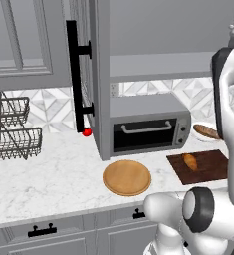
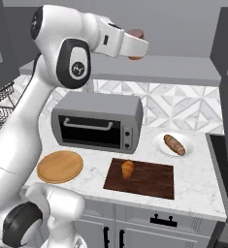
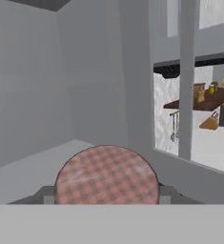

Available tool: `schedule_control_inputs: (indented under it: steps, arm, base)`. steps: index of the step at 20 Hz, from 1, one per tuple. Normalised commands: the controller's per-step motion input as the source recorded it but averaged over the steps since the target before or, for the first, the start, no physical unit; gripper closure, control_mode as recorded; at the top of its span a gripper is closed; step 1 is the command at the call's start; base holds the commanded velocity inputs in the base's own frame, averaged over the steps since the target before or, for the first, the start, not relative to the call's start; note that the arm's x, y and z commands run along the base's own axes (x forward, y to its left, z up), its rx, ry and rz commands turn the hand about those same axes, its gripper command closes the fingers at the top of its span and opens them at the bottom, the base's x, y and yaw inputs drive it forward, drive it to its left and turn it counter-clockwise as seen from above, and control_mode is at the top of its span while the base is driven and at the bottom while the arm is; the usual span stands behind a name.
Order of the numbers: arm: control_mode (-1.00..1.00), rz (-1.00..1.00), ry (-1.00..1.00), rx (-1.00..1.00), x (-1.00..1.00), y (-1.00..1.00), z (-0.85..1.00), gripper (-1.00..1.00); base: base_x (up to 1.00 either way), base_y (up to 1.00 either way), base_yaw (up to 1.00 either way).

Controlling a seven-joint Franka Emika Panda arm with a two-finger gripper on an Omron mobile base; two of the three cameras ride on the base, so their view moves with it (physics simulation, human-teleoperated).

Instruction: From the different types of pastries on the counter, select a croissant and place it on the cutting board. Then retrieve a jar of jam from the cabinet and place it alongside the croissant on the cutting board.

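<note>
Jam jar (image 3: 106, 174), rigid, smooth and breakable, sits clenched at its lid between your pincer (image 2: 135, 46) tips inside the cabinet (image 1: 99, 74), so carry it upright.

Matt white veined marble counter (image 1: 54, 174), dark grained wooden cutting board (image 2: 149, 179), pale smooth round wooden board (image 1: 127, 178), checked-patterned jar lid (image 3: 106, 174).

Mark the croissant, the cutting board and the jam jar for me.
croissant (image 2: 127, 168): right base view, middle of its ridged body.
cutting board (image 2: 154, 179): right base view, bare wood right of the croissant.
jar of jam (image 3: 106, 174): hand view, checked lid.
</note>
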Motion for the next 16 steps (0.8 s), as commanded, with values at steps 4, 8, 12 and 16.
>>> schedule_control_inputs:
  steps: [4,8,12,16]
  arm:
    - [-1.0,0.02,-0.19,-0.06,-0.88,0.0,-0.43,1.0]
    - [-1.0,0.08,-0.18,-0.13,-1.0,0.05,-0.76,1.0]
    - [-1.0,0.09,-0.09,-0.11,-1.0,0.04,-0.88,1.0]
    - [-1.0,0.02,0.02,-0.06,-0.78,0.0,-0.74,1.0]
  base:
    - [0.0,0.0,0.0]
    - [0.0,0.0,0.0]
    - [0.0,0.0,0.0]
    - [0.0,0.0,0.0]
